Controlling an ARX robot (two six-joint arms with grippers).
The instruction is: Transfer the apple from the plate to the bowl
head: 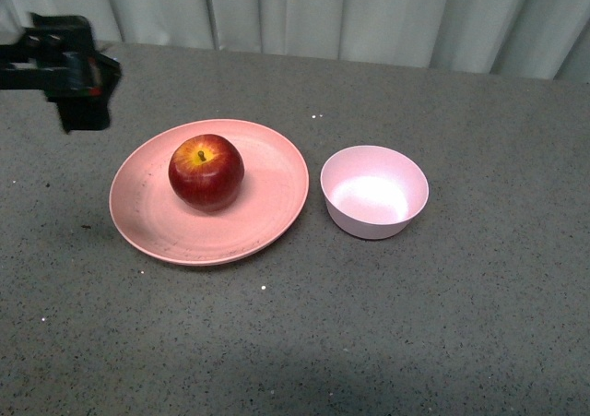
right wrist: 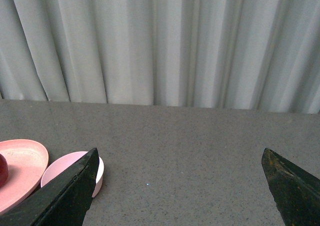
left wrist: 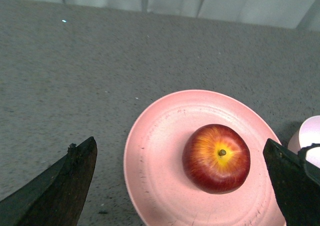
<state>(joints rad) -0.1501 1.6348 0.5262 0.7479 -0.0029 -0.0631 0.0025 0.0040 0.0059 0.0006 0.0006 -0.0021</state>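
Observation:
A glossy dark red apple [head: 206,172] with a yellow patch round its stem rests a little left of centre on the wide salmon-pink plate [head: 267,213]. Just right of the plate stands the small pale pink bowl [head: 374,192], with nothing in it. My left gripper [head: 81,89] hovers above the table at the far left, behind the plate. In the left wrist view the apple [left wrist: 216,158] and plate [left wrist: 155,171] lie between the wide-open fingers [left wrist: 65,183] of the left gripper [left wrist: 182,178], well below them. My right gripper [right wrist: 182,186] is open over bare table, with the bowl [right wrist: 60,168] and plate [right wrist: 22,166] off to one side.
The grey speckled table [head: 442,324] spreads around the dishes. A pale pleated curtain [head: 323,10] hangs along its far edge. My right arm is outside the front view.

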